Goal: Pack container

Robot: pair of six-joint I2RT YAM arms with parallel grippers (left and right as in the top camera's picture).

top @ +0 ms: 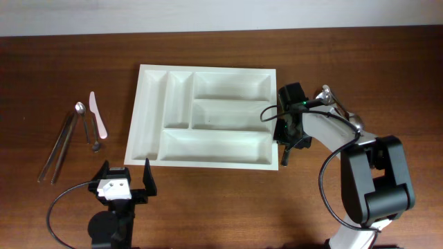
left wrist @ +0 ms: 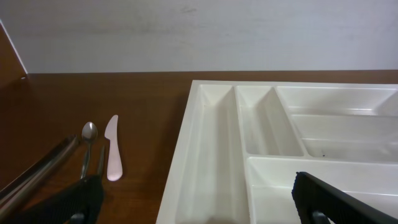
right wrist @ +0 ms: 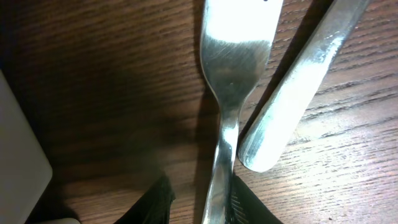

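A dark brown wooden table [top: 208, 207] with visible grain spreads on every side of the left pincer [top: 126, 164]. Ahead of the pincer, past the table's far edge, stands a plain pale wall [left wrist: 186, 37], faintly smudged. Soft light leaves a dull sheen on the wood.

Overhead the light is soft and even. The tray [top: 214, 145] is bright white with faint shading along its walls, the table [top: 208, 207] is dark with little sheen, and all of it is sharp. The left wrist view is a touch softer, and the left fingers [left wrist: 336, 199] are black blurs at its bottom edge. The right wrist view is very close. Glare whitens the top of the fork [right wrist: 231, 68], heavy shadow lies to its left, and the right fingers [right wrist: 155, 202] seem out of focus.
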